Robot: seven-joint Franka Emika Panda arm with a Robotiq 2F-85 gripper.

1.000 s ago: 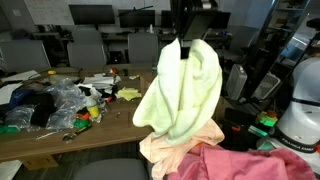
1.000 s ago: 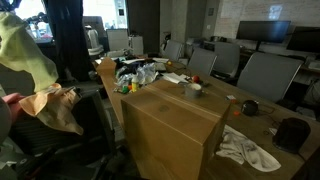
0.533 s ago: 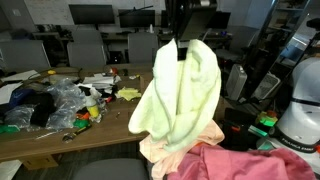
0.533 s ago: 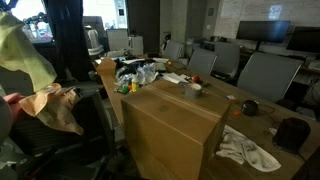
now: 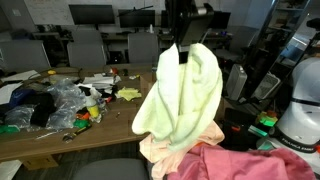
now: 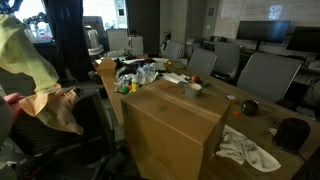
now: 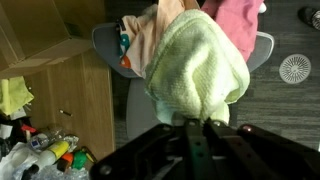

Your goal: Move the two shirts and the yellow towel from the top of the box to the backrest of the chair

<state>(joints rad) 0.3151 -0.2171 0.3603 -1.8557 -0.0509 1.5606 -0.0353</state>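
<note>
At the upper left of the frame the yellow towel (image 6: 25,55) hangs in loose folds. Below it, a peach shirt (image 6: 58,108) lies draped. The cardboard box (image 6: 170,125) fills the centre, and a white cloth (image 6: 245,148) lies at lower right.

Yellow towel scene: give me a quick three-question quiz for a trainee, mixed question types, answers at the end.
1. True or false: the gripper holds the yellow towel aloft.
2. What lies just below the hanging towel? A) a keyboard B) the peach shirt and pink shirt C) a mug
3. How many cloths lie on top of the cardboard box?
Key: 1 true; 2 B; 3 none.
</note>
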